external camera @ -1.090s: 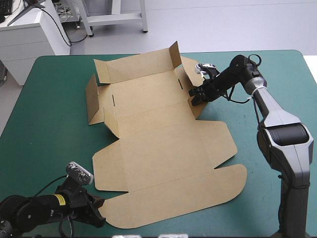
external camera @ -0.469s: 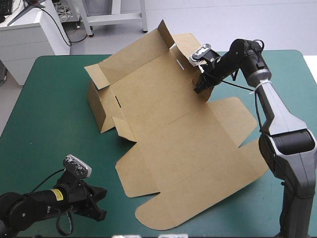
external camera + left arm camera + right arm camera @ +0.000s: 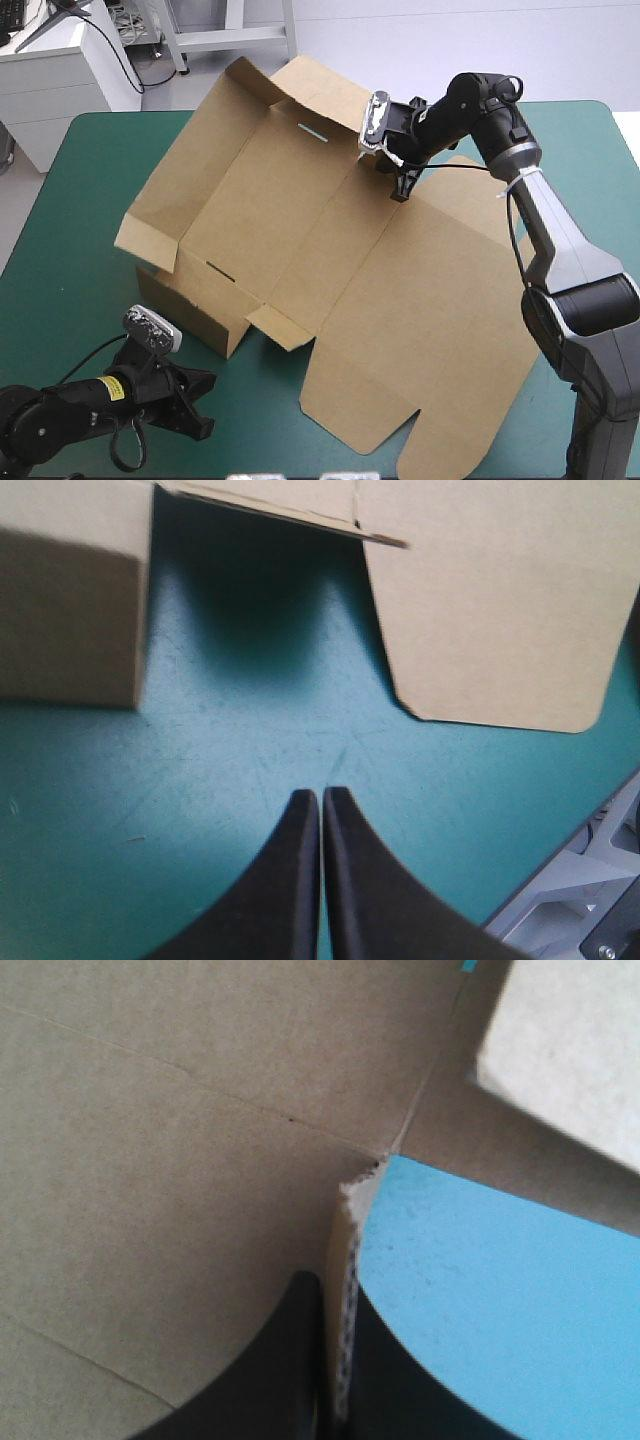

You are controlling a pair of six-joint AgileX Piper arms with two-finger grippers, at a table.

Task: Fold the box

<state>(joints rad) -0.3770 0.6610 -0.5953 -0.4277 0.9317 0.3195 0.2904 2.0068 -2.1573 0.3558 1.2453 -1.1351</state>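
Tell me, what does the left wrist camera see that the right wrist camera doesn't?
Only the left wrist view: the left arm's black fingers shut on nothing, with a rounded flap and a raised wall ahead. Only the right wrist view: the right arm's black fingers pinching the board's edge. Both: the brown cardboard box and the teal-green table cover.

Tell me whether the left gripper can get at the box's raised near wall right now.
Probably yes: the left gripper, shut, lies low with the box's raised wall just ahead and only bare teal-green cover between them; it must open first.
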